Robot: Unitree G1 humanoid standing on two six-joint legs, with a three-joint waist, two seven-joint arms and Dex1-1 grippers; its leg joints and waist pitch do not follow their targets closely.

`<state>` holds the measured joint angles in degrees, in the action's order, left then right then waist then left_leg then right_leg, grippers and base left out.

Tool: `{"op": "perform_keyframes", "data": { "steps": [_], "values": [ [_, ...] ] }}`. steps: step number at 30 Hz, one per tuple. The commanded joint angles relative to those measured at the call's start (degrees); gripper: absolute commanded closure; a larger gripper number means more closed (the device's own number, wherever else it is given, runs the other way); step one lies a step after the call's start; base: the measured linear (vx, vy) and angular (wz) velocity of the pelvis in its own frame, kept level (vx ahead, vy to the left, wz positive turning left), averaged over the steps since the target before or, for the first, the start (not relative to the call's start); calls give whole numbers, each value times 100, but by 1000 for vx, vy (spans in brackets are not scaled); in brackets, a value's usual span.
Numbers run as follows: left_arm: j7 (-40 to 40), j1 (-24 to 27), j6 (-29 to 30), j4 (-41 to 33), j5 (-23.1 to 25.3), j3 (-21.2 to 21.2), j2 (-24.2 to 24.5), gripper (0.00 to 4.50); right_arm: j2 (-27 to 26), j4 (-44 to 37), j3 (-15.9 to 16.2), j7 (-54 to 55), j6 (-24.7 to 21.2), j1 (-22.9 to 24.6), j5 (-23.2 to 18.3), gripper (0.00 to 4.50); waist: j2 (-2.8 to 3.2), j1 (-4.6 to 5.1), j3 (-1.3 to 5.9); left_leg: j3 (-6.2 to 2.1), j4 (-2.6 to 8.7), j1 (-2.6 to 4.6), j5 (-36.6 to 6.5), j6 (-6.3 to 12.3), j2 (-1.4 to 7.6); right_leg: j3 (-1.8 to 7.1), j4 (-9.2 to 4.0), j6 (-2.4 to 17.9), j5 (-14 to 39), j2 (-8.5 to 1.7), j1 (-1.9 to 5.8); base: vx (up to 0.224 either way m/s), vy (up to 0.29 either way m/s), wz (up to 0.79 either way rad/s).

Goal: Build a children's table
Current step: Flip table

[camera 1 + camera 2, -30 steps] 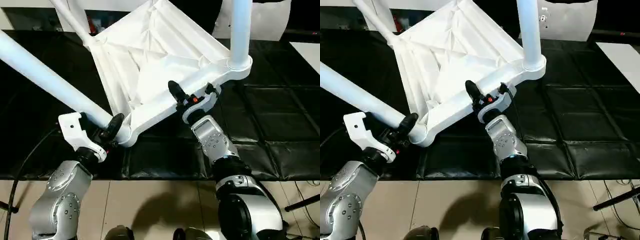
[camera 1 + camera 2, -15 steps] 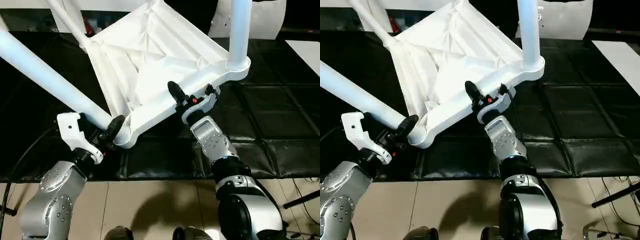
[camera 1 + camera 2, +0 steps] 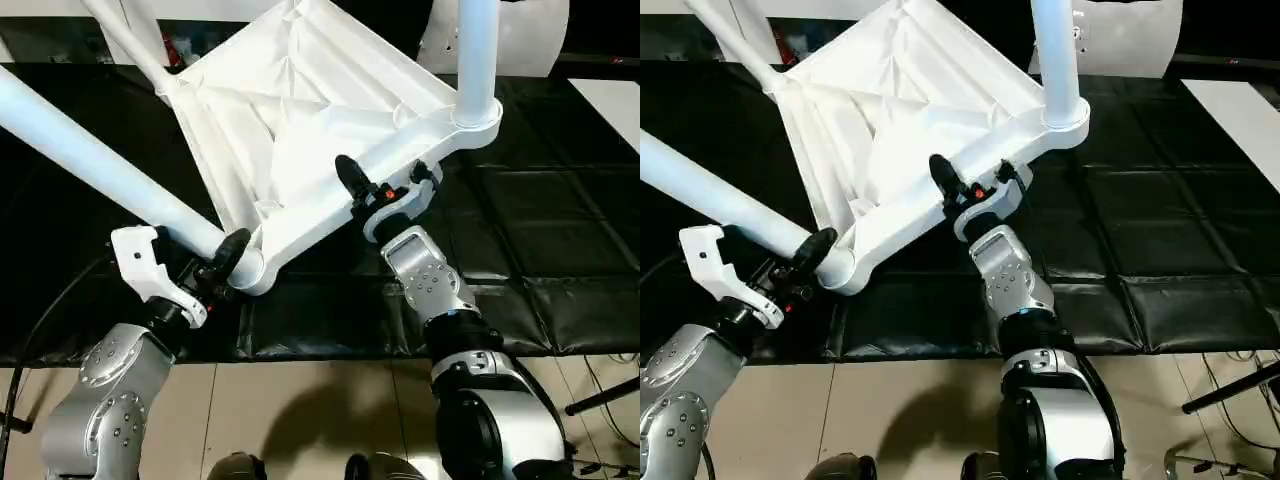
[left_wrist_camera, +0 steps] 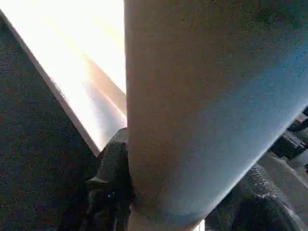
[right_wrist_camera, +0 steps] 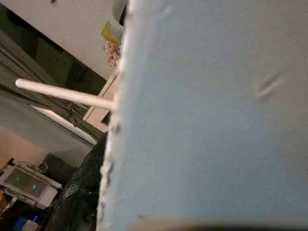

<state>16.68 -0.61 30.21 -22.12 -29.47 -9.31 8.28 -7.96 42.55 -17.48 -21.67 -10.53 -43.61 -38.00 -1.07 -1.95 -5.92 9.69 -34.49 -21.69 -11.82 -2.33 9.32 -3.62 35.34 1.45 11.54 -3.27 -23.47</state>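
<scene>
**Table held belly-up with legs seated; the turn onto its feet is left**

Left eye view: the all-white plastic children's table (image 3: 320,110) is tipped with its ribbed underside facing the camera, above a black padded mat (image 3: 560,230). Three white tapered tubular legs show. One long leg (image 3: 90,150) runs from the near corner socket (image 3: 245,268) off toward the robot's left; a second leg (image 3: 476,55) rises from the corner socket on the robot's right; a third (image 3: 130,40) leaves the far corner. The left gripper (image 3: 222,262) is closed at about half width round the base of the long leg, right at the near socket. The right gripper (image 3: 385,190) holds the table's near edge rail between the two sockets, one black finger (image 3: 352,182) lying over the rail.

Right eye view: the same scene. Black mat is visible under the table's near edge, so that edge appears to be raised off it. A fourth leg cannot be confirmed here.

Left wrist view: the long leg passes just in front of the lens, with a dark finger (image 4: 111,180) pressed against its side.

Right wrist view: the table's rail sits just in front of the lens; a thin white leg (image 5: 62,94) crosses the background.

Judging from this, fitting the legs is largely done. What seems left is checking the last corner, turning the table over and setting it down on its feet.
</scene>
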Motion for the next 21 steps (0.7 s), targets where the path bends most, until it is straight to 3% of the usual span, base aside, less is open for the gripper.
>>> {"op": "perform_keyframes", "data": {
  "steps": [1,2,4,6,10,13,21],
  "values": [
    [702,145,3,-165,-290,402,-9,182,-127,-565,-274,144,394,-5,-82,233,53,-21,453,-90,321,73,448,863,371,320,-210,1672,-611,-477,356,0,0,0],
    [814,166,-91,-116,-307,433,-12,182,-141,-587,-270,149,383,9,-104,235,67,-20,492,-96,283,64,722,969,367,312,-159,1712,-923,-463,349,0,0,0],
    [876,166,-166,-65,-338,424,-39,182,-138,-604,-246,141,381,23,-97,235,64,-19,498,-92,260,50,887,1067,359,307,-141,1740,-1098,-452,333,0,0,0],
    [963,157,-306,39,-397,366,-88,182,-143,-660,-220,123,363,52,-110,236,48,-27,468,-74,264,35,698,1113,363,313,-170,1768,-889,-472,323,0,0,0],
    [1116,132,-465,190,-362,365,-3,182,-146,-748,-215,115,304,79,-143,237,52,-29,430,-70,306,50,234,846,387,320,-220,1675,-290,-472,313,0,0,0],
    [1365,157,-632,319,-365,382,126,182,-146,-814,-192,126,283,112,-188,238,62,-24,415,-73,323,52,122,732,381,325,-228,1612,-190,-467,311,0,0,0],
    [1511,210,-769,379,-291,421,233,182,-163,-870,-203,148,284,144,-214,238,74,-13,427,-79,313,41,264,753,374,327,-192,1658,-561,-471,324,0,0,0]
  ]
}}
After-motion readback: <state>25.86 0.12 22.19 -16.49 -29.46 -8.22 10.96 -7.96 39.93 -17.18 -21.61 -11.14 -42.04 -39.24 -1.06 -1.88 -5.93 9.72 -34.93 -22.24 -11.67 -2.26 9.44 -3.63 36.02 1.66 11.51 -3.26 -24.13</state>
